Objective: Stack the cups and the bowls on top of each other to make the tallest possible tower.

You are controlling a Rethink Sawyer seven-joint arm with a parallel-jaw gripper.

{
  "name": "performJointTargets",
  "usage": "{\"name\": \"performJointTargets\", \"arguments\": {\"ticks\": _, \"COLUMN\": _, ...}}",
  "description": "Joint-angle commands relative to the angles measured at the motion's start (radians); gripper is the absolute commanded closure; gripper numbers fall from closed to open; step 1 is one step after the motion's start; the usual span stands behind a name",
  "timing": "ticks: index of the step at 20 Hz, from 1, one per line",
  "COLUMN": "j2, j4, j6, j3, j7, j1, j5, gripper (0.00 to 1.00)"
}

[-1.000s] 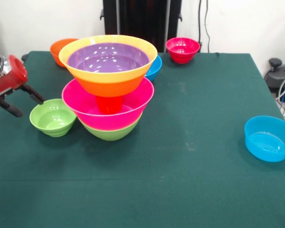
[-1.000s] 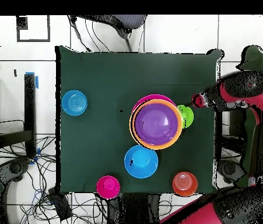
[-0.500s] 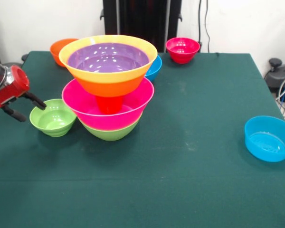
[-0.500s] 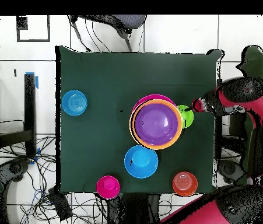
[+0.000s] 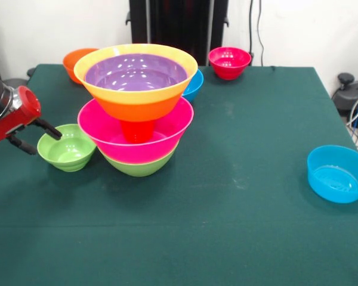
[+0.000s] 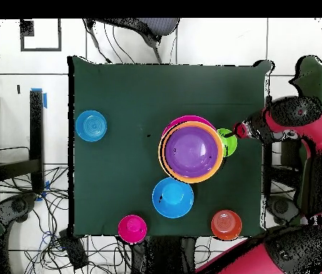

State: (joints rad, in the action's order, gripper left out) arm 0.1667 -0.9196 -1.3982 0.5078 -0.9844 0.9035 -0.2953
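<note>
While my gripper (image 5: 40,136) is hovering at the left edge of the front view, its two fingers are standing spread apart, one tip sitting over the rim of the small green bowl (image 5: 67,147), gripping nothing. Just right of that bowl the tower (image 5: 136,107) is standing: a green bowl lowest, a pink bowl in it, the orange cup (image 5: 137,130) upright inside, and an orange bowl with a purple one nested on top. Other bowls are lying apart: blue at right (image 5: 338,174), red (image 5: 229,62), orange and blue along the top.
</note>
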Motion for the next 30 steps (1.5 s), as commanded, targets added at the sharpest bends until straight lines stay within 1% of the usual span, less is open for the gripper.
{"name": "performJointTargets", "arguments": {"ticks": 1, "j2": -0.011, "j4": 0.018, "j6": 0.084, "j3": 0.065, "j7": 0.271, "j1": -0.015, "j5": -0.068, "gripper": 0.00}}
{"name": "performJointTargets", "arguments": {"ticks": 8, "j2": -0.010, "j4": 0.014, "j6": 0.087, "j3": 0.070, "j7": 0.279, "j1": -0.013, "j5": -0.073, "gripper": 0.00}}
{"name": "performJointTargets", "arguments": {"ticks": 18, "j2": -0.044, "j4": 0.062, "j6": 0.084, "j3": 0.078, "j7": 0.318, "j1": -0.013, "j5": -0.096, "gripper": 0.00}}
{"name": "performJointTargets", "arguments": {"ticks": 24, "j2": -0.071, "j4": 0.106, "j6": 0.070, "j3": 0.082, "j7": 0.348, "j1": -0.011, "j5": -0.106, "gripper": 0.00}}
{"name": "performJointTargets", "arguments": {"ticks": 27, "j2": -0.092, "j4": 0.155, "j6": 0.048, "j3": 0.084, "j7": 0.356, "j1": -0.020, "j5": -0.114, "gripper": 0.00}}
{"name": "performJointTargets", "arguments": {"ticks": 30, "j2": -0.101, "j4": 0.177, "j6": 0.037, "j3": 0.087, "j7": 0.364, "j1": -0.021, "j5": -0.118, "gripper": 0.00}}
